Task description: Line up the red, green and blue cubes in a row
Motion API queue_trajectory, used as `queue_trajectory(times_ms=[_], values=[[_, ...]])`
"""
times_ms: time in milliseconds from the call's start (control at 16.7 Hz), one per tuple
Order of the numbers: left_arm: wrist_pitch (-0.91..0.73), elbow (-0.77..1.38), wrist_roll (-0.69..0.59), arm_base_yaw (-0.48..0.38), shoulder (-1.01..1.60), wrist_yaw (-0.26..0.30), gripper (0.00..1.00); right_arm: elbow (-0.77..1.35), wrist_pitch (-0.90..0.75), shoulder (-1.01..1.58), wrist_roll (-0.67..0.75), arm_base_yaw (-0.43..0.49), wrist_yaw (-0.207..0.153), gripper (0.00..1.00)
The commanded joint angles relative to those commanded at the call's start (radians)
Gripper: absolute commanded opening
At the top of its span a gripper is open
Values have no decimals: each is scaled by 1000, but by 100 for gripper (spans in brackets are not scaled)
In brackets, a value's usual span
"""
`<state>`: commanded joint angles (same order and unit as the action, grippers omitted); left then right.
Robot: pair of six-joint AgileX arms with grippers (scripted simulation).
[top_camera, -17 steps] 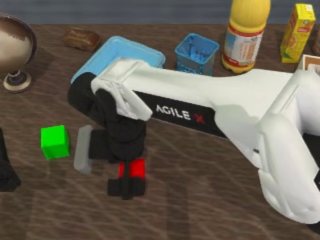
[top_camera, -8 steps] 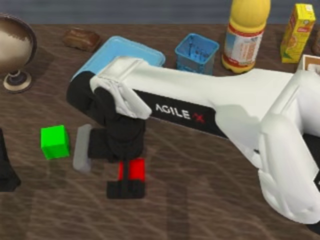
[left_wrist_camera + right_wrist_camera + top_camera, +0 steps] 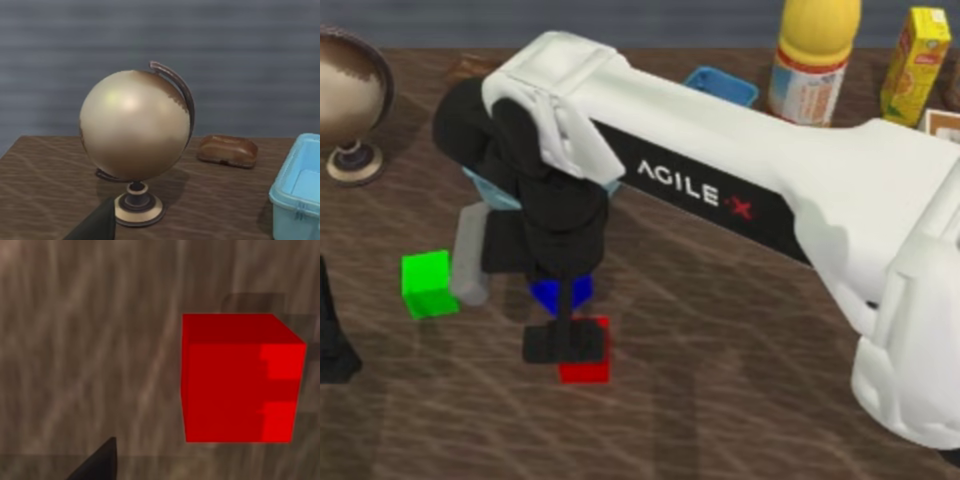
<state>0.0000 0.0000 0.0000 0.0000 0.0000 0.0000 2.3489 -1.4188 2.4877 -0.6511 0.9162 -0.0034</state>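
Observation:
The red cube [image 3: 586, 367] rests on the table left of centre; in the right wrist view the red cube [image 3: 240, 380] lies free. My right gripper [image 3: 566, 343] hovers over its far edge, open and holding nothing, with one dark fingertip [image 3: 101, 460] showing beside the cube. A small part of the blue cube [image 3: 560, 293] peeks out just behind the red one, mostly hidden by the right wrist. The green cube [image 3: 427, 283] sits further left. My left arm [image 3: 332, 345] is parked at the left edge, and one of its fingertips [image 3: 97, 224] shows.
A globe [image 3: 350, 95] [image 3: 134, 125] stands at the back left with a brown loaf [image 3: 227, 150] beside it. The pale blue tub [image 3: 300, 185] is mostly under the right arm. A blue cup [image 3: 725, 85], a yellow bottle [image 3: 812, 55] and a juice carton [image 3: 915, 65] line the back.
The right gripper let go of the red cube, which now lies on the table, and rose away towards the back. The blue cube has come into view.

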Motion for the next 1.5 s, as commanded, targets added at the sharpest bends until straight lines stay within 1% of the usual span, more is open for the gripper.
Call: queue_trajectory(times_ms=[360, 480, 660, 900, 1140, 1320, 1500], values=[[-16, 23, -6, -4, 24, 1, 100, -27, 24, -27, 6, -17, -3, 100], [-53, 78, -19, -11, 81, 3, 100, -86, 72, -98, 22, -46, -9, 100], [-144, 211, -51, -25, 234, 3, 100, -242, 191, -281, 68, -123, -23, 100], [-313, 444, -108, -48, 549, 1, 100, -575, 415, -669, 169, -277, -43, 100], [-512, 699, -172, -75, 942, 0, 100, -1003, 671, -1157, 297, -457, -56, 100], [-660, 884, -219, -96, 1239, 0, 100, -1356, 857, -1516, 392, -583, -56, 100], [-797, 1062, -263, -116, 1498, 1, 100, -1695, 1031, -1831, 477, -694, -47, 100]])
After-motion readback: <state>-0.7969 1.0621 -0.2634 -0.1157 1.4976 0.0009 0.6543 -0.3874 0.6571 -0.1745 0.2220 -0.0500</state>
